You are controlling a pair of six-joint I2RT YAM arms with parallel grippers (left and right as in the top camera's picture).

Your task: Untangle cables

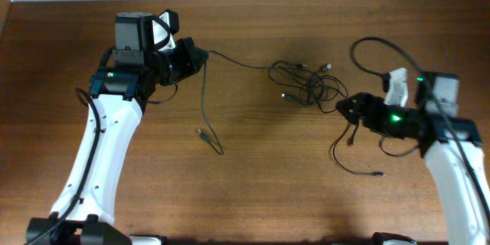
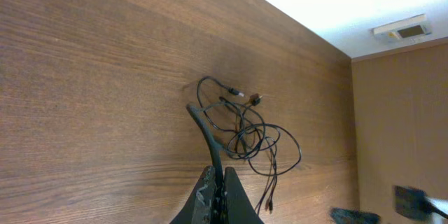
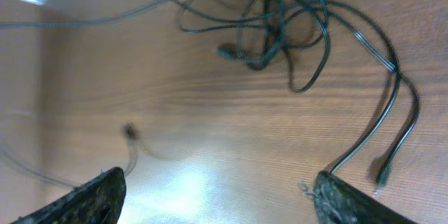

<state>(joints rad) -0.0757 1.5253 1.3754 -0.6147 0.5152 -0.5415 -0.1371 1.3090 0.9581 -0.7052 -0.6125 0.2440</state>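
Several thin black cables lie bunched in a tangle (image 1: 306, 84) at the table's centre right. My left gripper (image 1: 200, 57) is shut on one cable (image 1: 237, 63) that runs right into the tangle. The same pinch shows in the left wrist view (image 2: 218, 182), with the tangle (image 2: 248, 136) ahead of the jaws. A loose length (image 1: 204, 107) drops from the left gripper to a plug (image 1: 202, 132) on the table. My right gripper (image 1: 344, 108) is open and empty just right of the tangle. In the right wrist view its fingers (image 3: 224, 196) are wide apart, with the tangle (image 3: 273, 28) ahead.
Another thin cable (image 1: 346, 164) loops below the right gripper and ends in a plug (image 1: 378, 174). Two separate thin cables pass close to the right finger. Thick black arm cables arc over the right arm (image 1: 383, 46). The wooden table (image 1: 260, 191) fills the view.
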